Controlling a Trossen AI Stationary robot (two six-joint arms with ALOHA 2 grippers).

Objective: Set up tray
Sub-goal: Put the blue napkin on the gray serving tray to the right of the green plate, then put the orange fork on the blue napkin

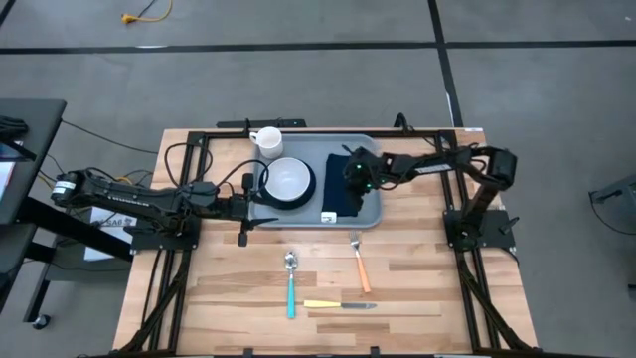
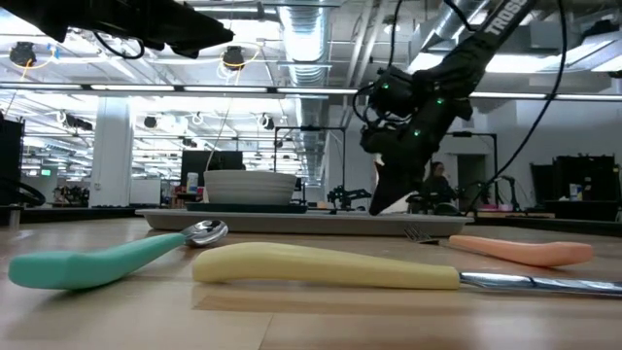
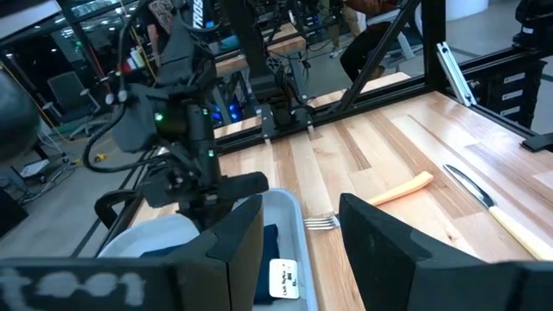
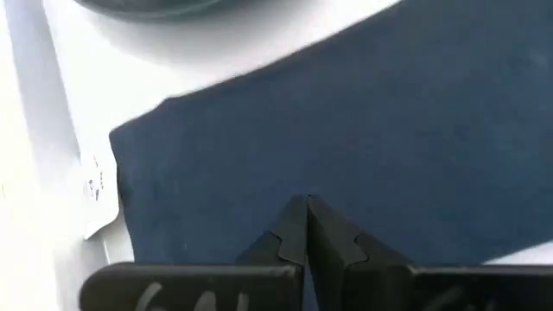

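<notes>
Nearest us in the low view lie the teal-handled spoon (image 2: 117, 255) and the yellow-handled knife (image 2: 326, 267), with the orange-handled fork (image 2: 515, 249) off toward 3 o'clock; from above we see all three on the bare wooden table (image 1: 219, 298), at about 6 o'clock from the tray (image 1: 373, 214). The tray sits in the far half of the table, near its middle. On it we find a white bowl (image 1: 288, 179) on a dark round plate (image 1: 270, 199), a white mug (image 1: 268, 141) at 11 o'clock from the bowl, and a dark navy napkin (image 1: 338, 194) at 3 o'clock from it, with a small white tag (image 1: 327, 217) at its near corner. Our right gripper (image 4: 308, 207) is clenched, fingertips pressed together just over the napkin; we cannot tell whether they pinch the cloth. Our left gripper (image 3: 298, 229) stands released, holding nothing, at the tray's 9 o'clock edge beside the plate.
</notes>
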